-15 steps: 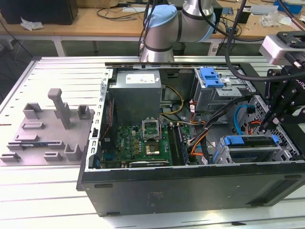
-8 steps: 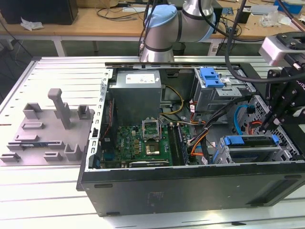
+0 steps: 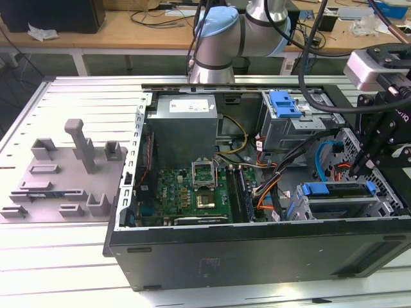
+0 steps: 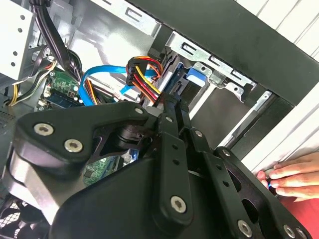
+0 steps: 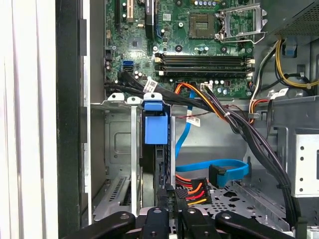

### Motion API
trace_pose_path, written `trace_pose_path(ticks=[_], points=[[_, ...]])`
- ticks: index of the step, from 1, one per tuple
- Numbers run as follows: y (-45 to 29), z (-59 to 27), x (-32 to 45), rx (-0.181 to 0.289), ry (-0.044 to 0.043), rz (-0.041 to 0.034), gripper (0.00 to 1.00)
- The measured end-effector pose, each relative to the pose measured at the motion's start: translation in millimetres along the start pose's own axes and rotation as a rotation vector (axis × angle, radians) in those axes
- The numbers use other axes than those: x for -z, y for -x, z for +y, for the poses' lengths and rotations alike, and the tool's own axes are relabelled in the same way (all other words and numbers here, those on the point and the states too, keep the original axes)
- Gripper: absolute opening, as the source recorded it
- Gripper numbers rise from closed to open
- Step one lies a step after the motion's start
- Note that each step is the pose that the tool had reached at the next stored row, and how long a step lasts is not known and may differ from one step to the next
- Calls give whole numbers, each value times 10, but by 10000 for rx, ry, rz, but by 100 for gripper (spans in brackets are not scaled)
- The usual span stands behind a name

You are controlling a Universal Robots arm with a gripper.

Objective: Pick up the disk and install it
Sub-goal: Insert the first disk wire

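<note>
**Disk seated in the lower drive bay, gripper closed just above it**

At the exterior view's left, a grey fixture plate [image 3: 61, 176] with upright blocks is seen lying on the ribbed metal table [image 3: 45, 263]. Beside it, the open computer case [image 3: 257, 253] is laid on its side. Within it, a grey power supply [image 3: 185, 122] is set above the green motherboard [image 3: 192, 192]. Further toward the exterior view's right, a metal drive cage [image 3: 289, 131] is topped by a blue plastic bracket [image 3: 284, 102].

Below that cage, the disk [image 3: 337, 189] is found standing on edge in the lower drive bay, with its blue carrier frame at the end nearer the motherboard. The gripper [image 3: 357, 173] is held directly over the disk's other end. In the second wrist view its fingers [image 4: 168, 124] are seen pressed close together. A red-and-yellow power connector [image 5: 192, 191] and a blue data cable [image 5: 219, 168] are seen just beside the gripper.

In the second wrist view, a person's hand [image 4: 291, 177] is seen over the ribbed table, apart from the case.
</note>
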State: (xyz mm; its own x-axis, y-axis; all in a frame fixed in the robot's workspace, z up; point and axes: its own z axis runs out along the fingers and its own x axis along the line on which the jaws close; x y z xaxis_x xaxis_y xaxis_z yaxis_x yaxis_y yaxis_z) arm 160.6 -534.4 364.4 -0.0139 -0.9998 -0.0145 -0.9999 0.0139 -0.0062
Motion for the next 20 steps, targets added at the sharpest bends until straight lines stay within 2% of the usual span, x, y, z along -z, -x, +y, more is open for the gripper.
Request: trace_pose_path(ticks=[20], points=[[-15,1,-43,-3,-26,-2,17]])
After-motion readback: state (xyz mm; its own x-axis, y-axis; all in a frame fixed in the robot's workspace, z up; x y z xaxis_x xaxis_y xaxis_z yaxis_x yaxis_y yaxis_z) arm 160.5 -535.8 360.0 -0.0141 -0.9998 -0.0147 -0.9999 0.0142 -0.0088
